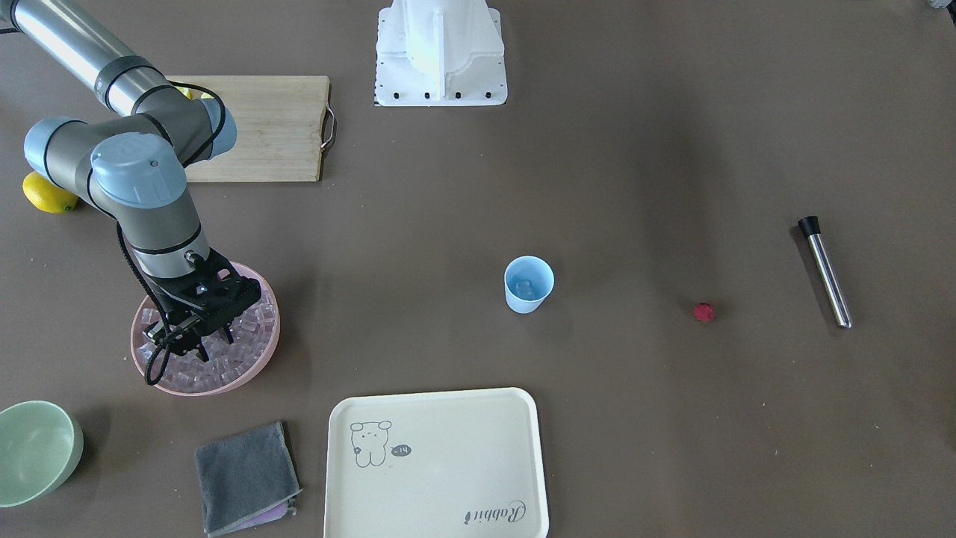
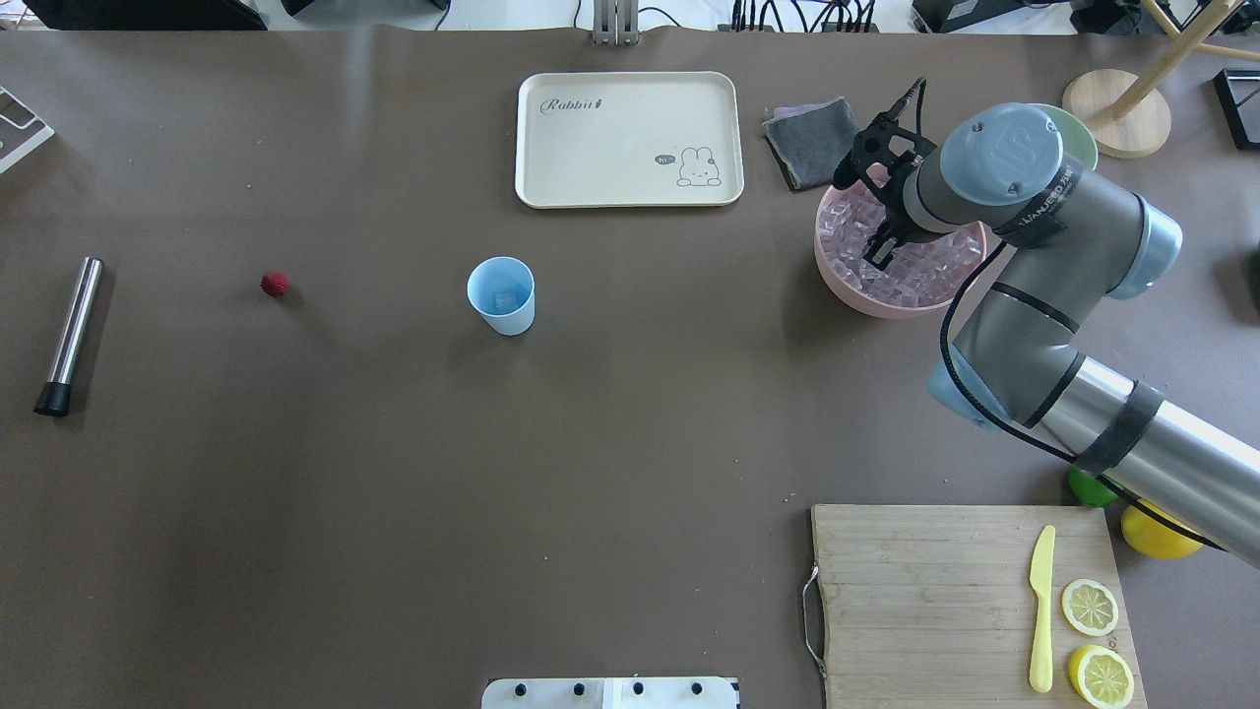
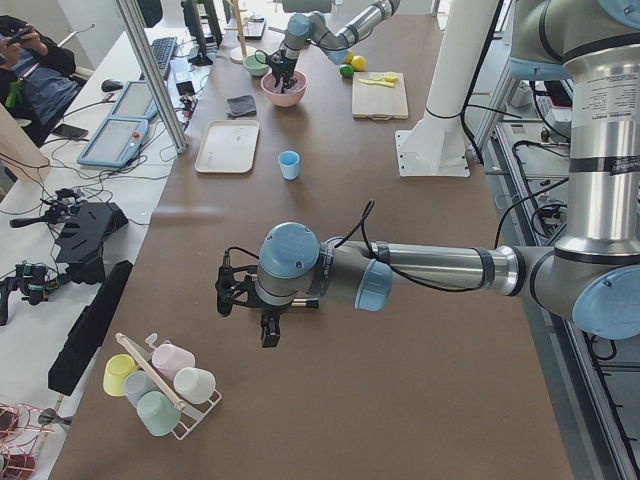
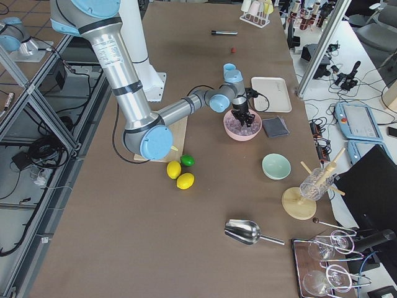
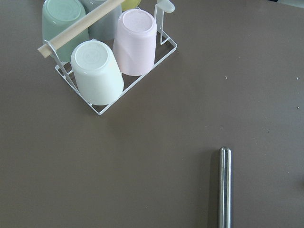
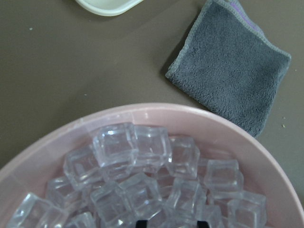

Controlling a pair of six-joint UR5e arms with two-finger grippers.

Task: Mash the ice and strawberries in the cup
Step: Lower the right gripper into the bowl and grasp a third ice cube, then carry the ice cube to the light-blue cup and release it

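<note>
— Fingertips (image 6: 142, 222), right gripper (image 2: 879, 248): status?
— Pointed down into pink bowl (image 6: 142, 111), sunk among the ice (image 6: 133, 152). Two dark tips stand apart, cubes packed round them. Whether they pinch a cube or only sit among them: cannot tell.
— Left gripper (image 3: 245, 300)?
— Seen only from the table's end, hanging over bare table near a wire rack (image 5: 164, 45) of upturned cups. Fingers are wide open.
— Cup (image 1: 529, 284)?
— Upright, mid-table, well apart from the pink bowl. One clear cube visible inside.
— Strawberry (image 1: 703, 311)?
— Lying on the table on the robot's left of the cup, between it and a steel rod (image 1: 825, 273) with a black cap. Touching neither.
</note>
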